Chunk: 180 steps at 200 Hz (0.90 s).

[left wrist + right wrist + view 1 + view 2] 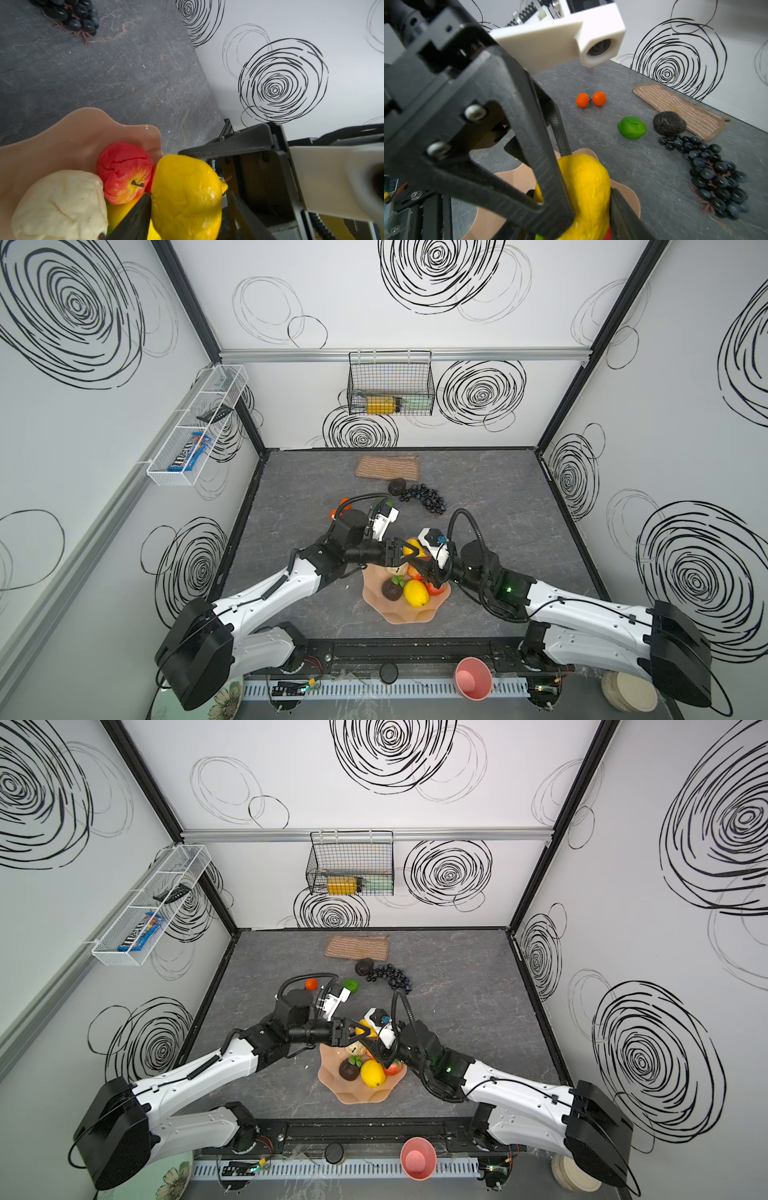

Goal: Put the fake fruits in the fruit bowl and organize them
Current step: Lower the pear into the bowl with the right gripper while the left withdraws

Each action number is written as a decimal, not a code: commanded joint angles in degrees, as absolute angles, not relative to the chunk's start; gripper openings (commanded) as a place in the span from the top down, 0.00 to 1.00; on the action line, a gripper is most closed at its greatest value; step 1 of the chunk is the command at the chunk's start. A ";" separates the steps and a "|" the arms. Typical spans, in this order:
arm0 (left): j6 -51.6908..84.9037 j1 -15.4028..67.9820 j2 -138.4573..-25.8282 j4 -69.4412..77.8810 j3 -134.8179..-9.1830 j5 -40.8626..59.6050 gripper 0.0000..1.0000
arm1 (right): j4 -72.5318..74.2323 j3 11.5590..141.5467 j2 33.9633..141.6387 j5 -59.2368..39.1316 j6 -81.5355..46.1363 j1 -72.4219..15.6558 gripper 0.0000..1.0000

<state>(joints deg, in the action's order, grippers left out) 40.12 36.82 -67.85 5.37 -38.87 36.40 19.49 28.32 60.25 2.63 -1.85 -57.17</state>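
Note:
Both grippers meet over the far rim of the peach-pink fruit bowl (pixel 399 618) (pixel 83 124), round one yellow lemon (pixel 412 547) (pixel 187 197) (pixel 587 187). My right gripper (pixel 417 562) (pixel 587 197) is shut on it and dents it. My left gripper (pixel 409 553) (pixel 188 196) stands open round the same lemon, one finger touching, the other apart. In the bowl lie a cream pear (pixel 60 203), a red apple (pixel 124 172), a second lemon (pixel 415 593) and a mangosteen (pixel 391 589). On the table lie two oranges (pixel 582 100), a lime (pixel 632 127), an avocado (pixel 669 123) and black grapes (pixel 710 172).
A tan woven mat (pixel 386 467) lies at the back of the table. A pink cup (pixel 473 678) and a floral plate (pixel 226 701) sit at the front edge. A wire basket (pixel 390 383) hangs on the back wall and a white rack (pixel 195 427) on the left wall.

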 commanded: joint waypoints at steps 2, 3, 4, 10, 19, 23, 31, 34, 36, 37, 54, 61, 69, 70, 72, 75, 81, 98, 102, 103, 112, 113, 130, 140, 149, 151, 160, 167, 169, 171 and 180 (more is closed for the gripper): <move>39.64 35.72 -66.33 8.12 -37.84 36.57 0.33 | 18.83 30.03 60.82 3.95 -3.09 -57.13 0.53; 39.64 35.66 -66.30 8.10 -37.82 36.52 0.33 | 18.82 30.05 60.86 3.91 -3.08 -57.13 0.53; 39.64 35.63 -66.24 8.09 -37.76 36.50 0.32 | 18.73 30.05 60.84 3.93 -3.08 -57.13 0.53; 39.72 35.23 -66.03 8.11 -37.56 36.39 0.32 | 18.51 30.11 60.91 3.90 -3.20 -57.13 0.53; 39.74 34.58 -65.69 8.15 -37.22 36.24 0.31 | 18.06 30.19 60.91 3.93 -3.49 -57.13 0.53; 39.73 34.14 -65.45 8.11 -37.05 36.15 0.31 | 17.97 30.21 60.89 3.96 -3.57 -57.13 0.53; 39.73 33.12 -64.86 7.72 -36.62 35.67 0.29 | 17.57 30.27 60.82 3.99 -3.88 -57.13 0.53; 39.73 32.61 -64.50 7.58 -36.43 35.42 0.29 | 17.36 30.26 60.89 3.98 -3.92 -57.13 0.53; 39.73 32.30 -64.22 7.39 -36.31 35.18 0.28 | 17.13 30.35 60.88 3.98 -4.04 -57.13 0.53; 39.73 32.06 -64.06 7.34 -36.22 34.99 0.28 | 17.00 30.42 60.89 3.97 -4.08 -57.13 0.53; 38.74 27.76 -60.64 4.17 -35.16 32.13 0.27 | 14.64 31.55 61.33 3.38 -4.44 -57.14 0.53; 37.62 25.56 -58.88 1.66 -35.15 30.09 0.27 | 13.61 32.21 61.79 3.12 -4.88 -57.14 0.53; 36.19 23.35 -56.69 -1.71 -35.39 27.25 0.26 | 11.99 33.31 62.48 2.55 -5.34 -57.22 0.52; 35.98 23.10 -56.56 -2.08 -35.45 26.90 0.26 | 11.80 33.44 62.53 2.42 -5.35 -57.22 0.52; 35.49 22.63 -55.93 -2.81 -35.60 26.15 0.26 | 11.25 33.76 62.79 2.16 -5.47 -57.22 0.52; 34.74 21.92 -55.31 -4.14 -35.86 25.01 0.26 | 10.65 34.29 63.10 1.81 -5.62 -57.22 0.52; 33.09 20.98 -54.10 -6.84 -36.73 22.37 0.24 | 9.36 35.43 63.86 1.00 -5.93 -57.30 0.52; 28.29 20.74 -53.24 -12.92 -39.97 15.74 0.21 | 5.86 39.08 66.61 -0.58 -6.34 -57.98 0.52; 27.51 20.58 -53.03 -13.71 -40.49 14.80 0.21 | 4.95 40.01 67.32 -0.47 -6.39 -58.29 0.52; 27.34 20.62 -52.97 -13.88 -40.63 14.61 0.21 | 4.72 40.22 67.50 -0.50 -6.41 -58.41 0.52; 26.07 20.19 -52.56 -15.34 -41.57 12.50 0.20 | 2.66 42.33 69.36 -0.07 -6.49 -59.23 0.52; 25.95 20.11 -52.47 -15.49 -41.66 12.27 0.20 | 2.38 42.65 69.57 -0.04 -6.50 -59.32 0.52; 22.95 19.73 -51.98 -18.11 -43.71 7.33 0.18 | -1.64 47.18 73.27 0.73 -6.35 -60.79 0.52; 21.24 19.45 -51.71 -19.82 -45.16 3.13 0.16 | -3.95 49.47 75.56 1.12 -6.39 -61.60 0.52; 19.76 19.10 -51.59 -21.13 -46.38 -0.30 0.14 | -6.02 51.70 77.47 1.30 -6.37 -62.16 0.52; 19.53 19.01 -51.59 -21.50 -46.68 -1.15 0.13 | -6.34 52.26 77.79 1.31 -6.34 -62.25 0.52; 18.47 18.60 -51.72 -22.98 -48.12 -4.85 0.12 | -7.96 54.25 79.62 1.27 -6.42 -62.77 0.52; 17.44 18.37 -51.60 -23.66 -49.06 -7.38 0.11 | -9.25 55.87 80.98 1.02 -6.57 -63.02 0.52; 17.08 18.32 -51.53 -23.82 -49.22 -7.91 0.10 | -9.63 56.24 81.40 0.98 -6.59 -63.08 0.52; 16.84 18.29 -51.49 -23.95 -49.40 -8.75 0.10 | -9.90 56.73 81.74 0.97 -6.59 -63.14 0.52; 15.59 18.19 -51.42 -24.49 -50.18 -11.71 0.09 | -11.19 58.37 83.50 0.84 -6.75 -63.58 0.52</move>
